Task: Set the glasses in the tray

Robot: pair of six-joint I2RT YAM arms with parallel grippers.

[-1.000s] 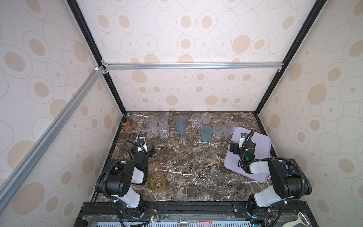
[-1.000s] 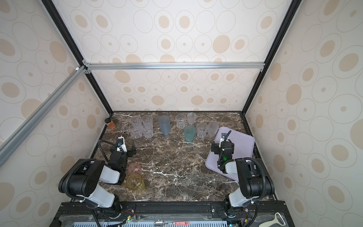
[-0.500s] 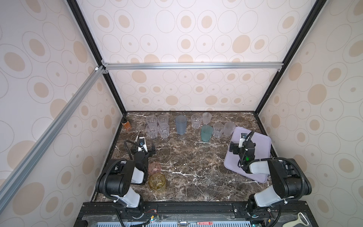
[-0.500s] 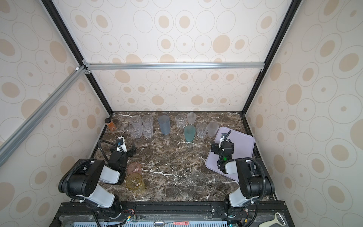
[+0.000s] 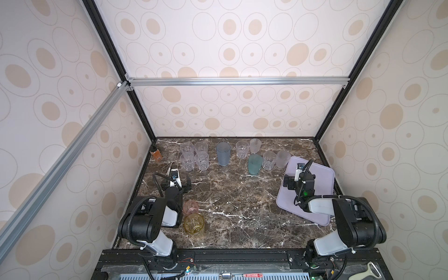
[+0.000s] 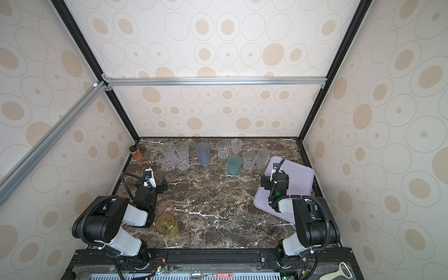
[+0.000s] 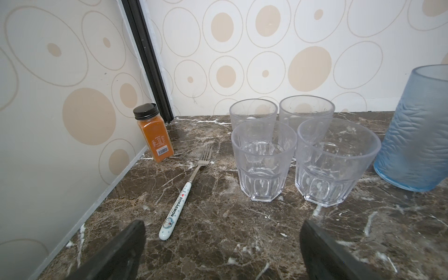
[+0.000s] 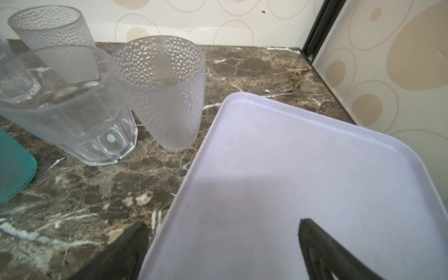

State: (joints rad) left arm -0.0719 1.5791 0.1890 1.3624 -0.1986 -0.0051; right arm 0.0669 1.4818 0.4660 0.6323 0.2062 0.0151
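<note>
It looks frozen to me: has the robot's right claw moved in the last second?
No. The right gripper sits just where it was, straddling the same edge of the tray.

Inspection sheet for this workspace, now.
Surface: dark marble tabletop.
Job's things: lavender tray empty, on the right; glasses all outside it, most along the back, pink glass and amber glass beside the left arm.
Clutter: spice bottle and fork, back left corner.
Claws: left claw open, empty, facing clear glasses; right claw open, empty, over the tray's edge.
Cables: black cable loops at both wrists, touching no glass.
Surroundings: spotted walls, aluminium frame bar.
</note>
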